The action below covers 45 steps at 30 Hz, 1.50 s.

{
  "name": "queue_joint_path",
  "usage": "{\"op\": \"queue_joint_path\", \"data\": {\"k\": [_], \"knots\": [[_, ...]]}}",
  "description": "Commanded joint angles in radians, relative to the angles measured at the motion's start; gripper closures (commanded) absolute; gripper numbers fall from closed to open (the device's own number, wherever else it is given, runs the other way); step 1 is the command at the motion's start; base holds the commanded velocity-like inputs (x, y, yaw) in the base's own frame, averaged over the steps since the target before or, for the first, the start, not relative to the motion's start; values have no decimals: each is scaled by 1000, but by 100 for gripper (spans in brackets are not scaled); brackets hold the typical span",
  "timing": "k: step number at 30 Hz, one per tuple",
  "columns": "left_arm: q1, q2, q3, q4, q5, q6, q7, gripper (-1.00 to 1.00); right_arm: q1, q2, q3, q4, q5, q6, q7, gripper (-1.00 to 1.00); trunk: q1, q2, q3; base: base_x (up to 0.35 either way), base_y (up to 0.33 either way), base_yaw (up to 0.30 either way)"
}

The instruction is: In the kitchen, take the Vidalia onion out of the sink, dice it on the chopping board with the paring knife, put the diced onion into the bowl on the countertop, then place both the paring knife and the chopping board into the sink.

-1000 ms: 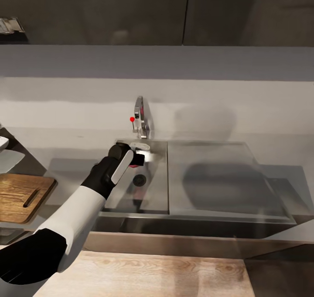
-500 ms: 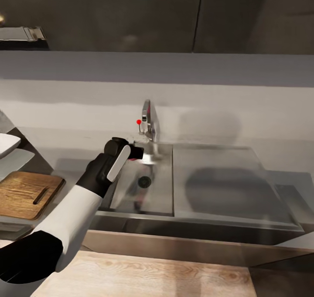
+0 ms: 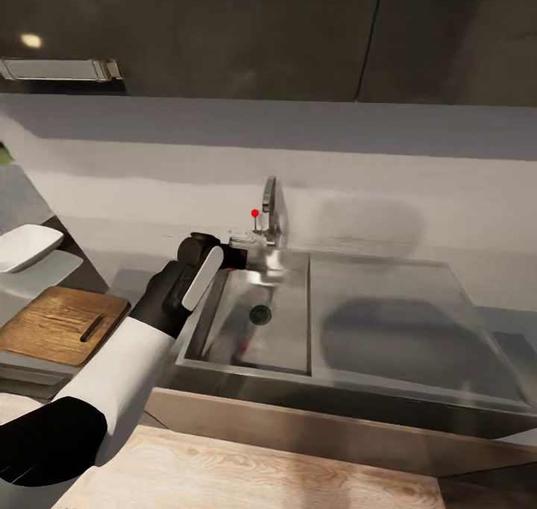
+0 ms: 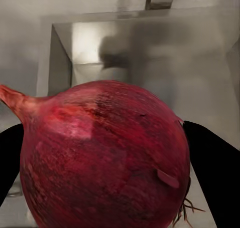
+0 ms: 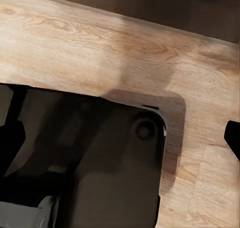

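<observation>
The dark red Vidalia onion (image 4: 105,158) sits between the fingers of my left gripper (image 4: 107,163), which is shut on it. In the head view the left gripper (image 3: 237,257) hangs over the back left corner of the sink (image 3: 287,341), close to the chrome tap (image 3: 270,209). The brown chopping board (image 3: 52,322) lies on the countertop (image 3: 138,281) to the left, with the white bowl (image 3: 26,246) behind it. A slim dark mark shows on the board; the paring knife cannot be made out. My right gripper (image 5: 120,143) hangs open over wooden floor.
The sink's flat drainboard (image 3: 403,330) spreads to the right of the basin. A grey wall and dark upper cabinets (image 3: 224,31) stand behind. My dark base (image 5: 100,158) lies under the right gripper.
The head camera has swung left, so the whole picture shifted right. The left gripper, still holding the onion, has risen slightly and drifted toward the basin's left rim.
</observation>
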Motion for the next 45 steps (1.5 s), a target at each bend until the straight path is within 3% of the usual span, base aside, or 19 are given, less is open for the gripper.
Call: {"op": "queue_joint_path", "data": {"k": [1,12,28,45], "knots": [[-1,-1,-2,-6,12,2,10,100,0,-1,-8,-3,4,-3,9,-100,1,-2,0,0,0,144],[-1,1,-5,-93,39,4,9,100,0,-10,-8,-5,4,-6,9,-100,1,-2,16,0,0,144],[-1,3,-5,-114,44,4,9,100,0,-11,-8,-18,4,-6,9,-100,1,-2,29,0,3,81],[1,3,-7,-142,44,4,9,100,0,-11,-9,-19,4,-6,9,-100,1,-2,30,0,254,1]]}}
